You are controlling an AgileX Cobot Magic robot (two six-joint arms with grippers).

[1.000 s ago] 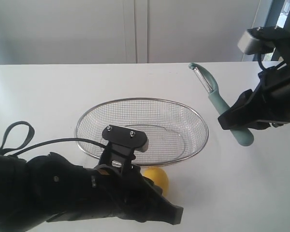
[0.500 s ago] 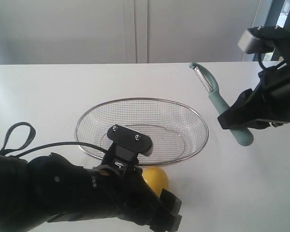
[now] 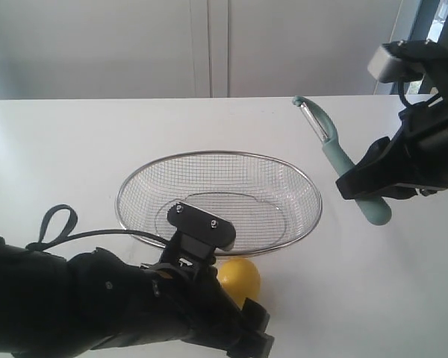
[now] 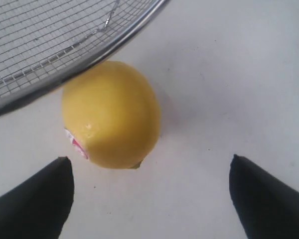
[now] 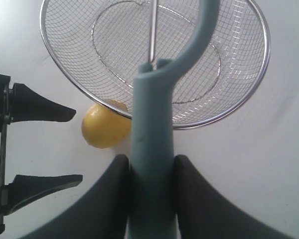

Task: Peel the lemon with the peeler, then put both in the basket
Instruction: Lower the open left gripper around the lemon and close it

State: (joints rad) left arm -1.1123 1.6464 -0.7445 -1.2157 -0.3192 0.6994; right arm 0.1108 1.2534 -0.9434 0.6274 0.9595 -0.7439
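1. Left fingers (image 4: 35,199) spread wide, holding nothing.
2. Lemon (image 4: 109,114) lies on bench (image 3: 75,149), touching basket (image 3: 216,153) rim, outside it.
3. Right fingers (image 5: 103,200) clamp peeler (image 3: 336,153) handle, raised right of basket.

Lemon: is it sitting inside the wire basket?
No, the lemon sits on the white table, just outside the basket and right by its rim.
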